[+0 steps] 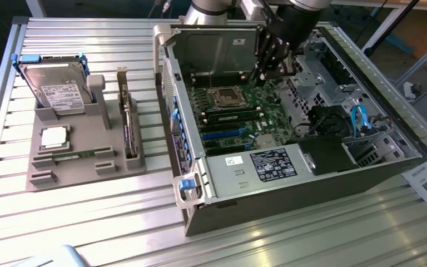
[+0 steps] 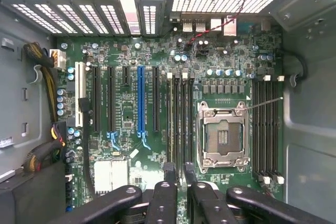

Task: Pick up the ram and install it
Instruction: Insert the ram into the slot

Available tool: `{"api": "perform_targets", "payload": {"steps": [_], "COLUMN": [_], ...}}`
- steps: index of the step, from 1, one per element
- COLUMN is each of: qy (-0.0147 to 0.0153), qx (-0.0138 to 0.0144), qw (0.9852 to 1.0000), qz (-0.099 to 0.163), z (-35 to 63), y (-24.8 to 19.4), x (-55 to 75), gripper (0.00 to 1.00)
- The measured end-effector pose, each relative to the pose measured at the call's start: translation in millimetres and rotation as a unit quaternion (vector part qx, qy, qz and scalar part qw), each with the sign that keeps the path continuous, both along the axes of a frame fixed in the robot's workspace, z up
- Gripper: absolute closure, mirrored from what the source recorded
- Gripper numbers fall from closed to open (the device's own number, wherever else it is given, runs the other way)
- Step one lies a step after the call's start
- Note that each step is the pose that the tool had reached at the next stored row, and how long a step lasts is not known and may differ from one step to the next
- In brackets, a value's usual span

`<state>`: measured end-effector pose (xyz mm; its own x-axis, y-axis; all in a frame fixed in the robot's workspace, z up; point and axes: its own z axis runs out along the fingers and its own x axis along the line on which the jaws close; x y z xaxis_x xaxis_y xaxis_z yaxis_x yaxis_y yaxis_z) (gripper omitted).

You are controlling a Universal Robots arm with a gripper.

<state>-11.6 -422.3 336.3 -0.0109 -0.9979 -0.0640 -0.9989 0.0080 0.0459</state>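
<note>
Ram (image 1: 82,153) sits in the grey tray (image 1: 87,169); the gripper (image 1: 271,75) is inside the PC case (image 1: 288,189) with nothing in it.

The ram lies on edge in a slot along the tray's near side, just beside the square processor chip (image 1: 54,137). The hard drive (image 1: 58,89) stands behind it, and the expansion card (image 1: 128,130) is on edge at the tray's side toward the exterior view's right. The tray is on the slatted table (image 1: 87,222), at the exterior view's left of the case and well apart from the gripper. In the exterior view the arm reaches down into the open case, gripper hanging above the board near the CPU socket (image 1: 223,95). The wrist view looks straight down at the motherboard (image 2: 131,103). There the gripper (image 2: 179,174) has its fingertips (image 2: 169,174) a narrow gap apart with nothing between them, over the end of the memory slots (image 2: 178,119) just beside the socket (image 2: 223,135).
</note>
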Motion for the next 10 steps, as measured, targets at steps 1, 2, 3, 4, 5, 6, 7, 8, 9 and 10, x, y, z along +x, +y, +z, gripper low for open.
{"api": "perform_targets", "payload": {"steps": [1,2,3,4,5,6,7,8,9,10], "qy": [0.0002,0.0005,0.0007,0.0009,0.0010,0.0011,0.0011,0.0011,0.0011,0.0011], "qx": [0.0000,0.0000,-0.0001,-0.0001,0.0000,0.0000,0.0000,0.0000,0.0000,0.0000], "qw": [1.0000,1.0000,1.0000,1.0000,1.0000,1.0000,1.0000,1.0000,1.0000,1.0000], "qz": [0.000,0.000,0.000,0.000,0.000,0.000,0.000,0.000,0.000,0.000], "z": [1.8,3.8,5.2,6.8,8.2,9.3,9.4,9.4,9.4,9.4], "y": [0.0,0.0,0.0,0.0,0.0,0.0,0.0,0.0,0.0,0.0], "x": [0.0,0.0,0.0,0.0,0.0,0.0,0.0,0.0,0.0,0.0], "gripper": [0.81,0.81,0.81,0.81,0.81,0.81,0.81,0.81,0.81,0.81]}}
